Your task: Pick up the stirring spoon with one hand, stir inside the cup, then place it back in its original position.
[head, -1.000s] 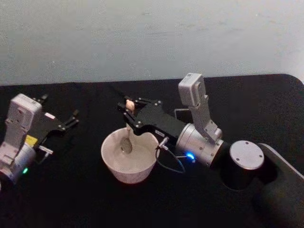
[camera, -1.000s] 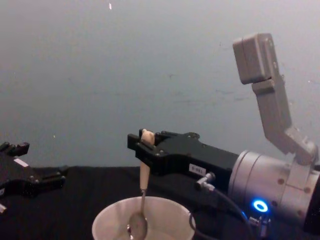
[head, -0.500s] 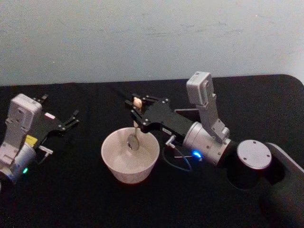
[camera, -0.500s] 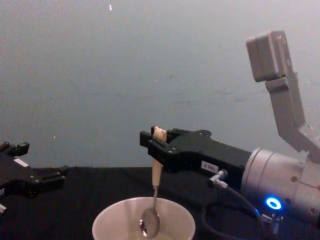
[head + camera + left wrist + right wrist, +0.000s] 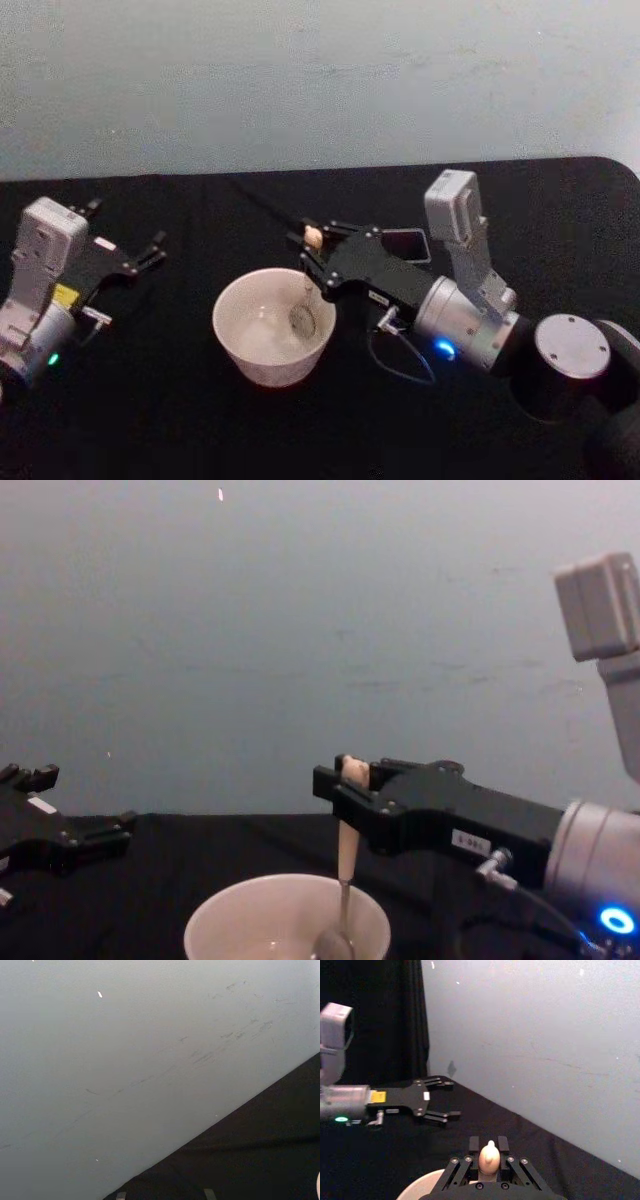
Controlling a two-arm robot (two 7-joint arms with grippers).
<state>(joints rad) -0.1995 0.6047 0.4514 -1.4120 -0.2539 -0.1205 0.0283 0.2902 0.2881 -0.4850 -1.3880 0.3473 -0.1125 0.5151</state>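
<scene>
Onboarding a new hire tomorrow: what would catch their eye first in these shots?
First the right tool, shut on the stirring spoon and holding it upright, its metal bowl down inside the cream cup at mid-table, toward the cup's right side. Next the left tool, open and parked at the far left of the black table.

A scuffed grey wall (image 5: 125, 1060) meets the black table (image 5: 260, 1155) on a slant; a pale sliver, maybe the cup (image 5: 318, 1186)
</scene>
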